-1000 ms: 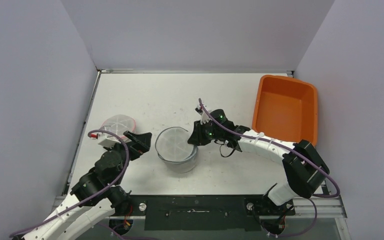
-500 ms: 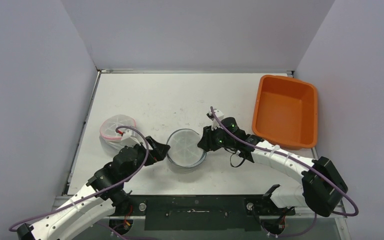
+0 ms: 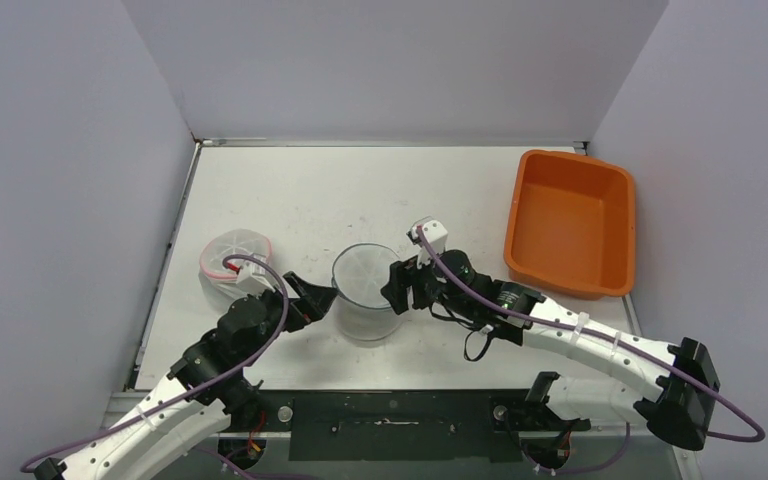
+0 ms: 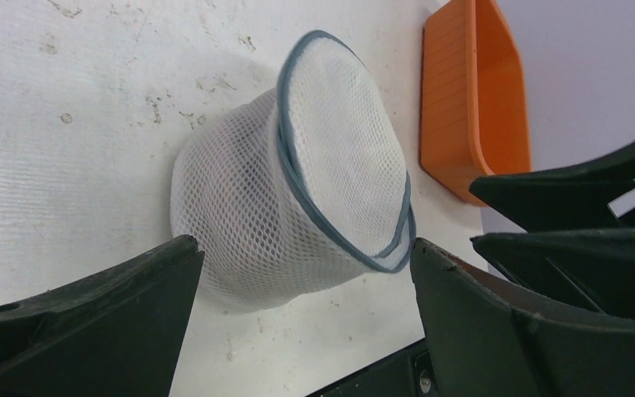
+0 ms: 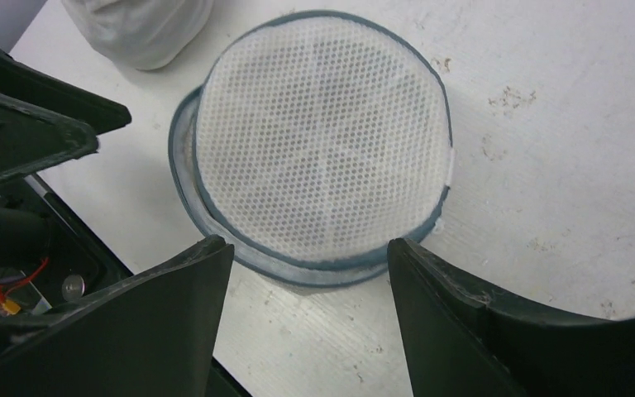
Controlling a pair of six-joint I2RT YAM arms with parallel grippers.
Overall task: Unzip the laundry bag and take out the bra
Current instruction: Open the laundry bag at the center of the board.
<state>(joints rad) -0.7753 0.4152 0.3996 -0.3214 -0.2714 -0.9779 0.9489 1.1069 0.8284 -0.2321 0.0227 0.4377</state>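
The laundry bag (image 3: 365,292), a round white mesh drum with grey-blue trim, stands on the table (image 3: 290,190) between my two grippers. The left wrist view shows it tilted (image 4: 298,198), and the right wrist view shows its flat round top (image 5: 322,136). My left gripper (image 3: 318,298) (image 4: 304,252) is open just left of the bag, with the bag's side between its fingers. On the bag's right side, my right gripper (image 3: 398,286) (image 5: 307,248) stands open and holds nothing. A second mesh laundry bag, white with a pink edge, lies on the table behind the left gripper.
An orange tub (image 3: 570,220) (image 4: 463,99) sits at the right back of the table. Grey walls close in the left, back and right sides. The black base rail (image 3: 390,412) runs along the near edge.
My right gripper has opened and let go of the bag's edge. The left gripper swung from beside the second bag to the bag's left side. The bag shifted slightly right and back.
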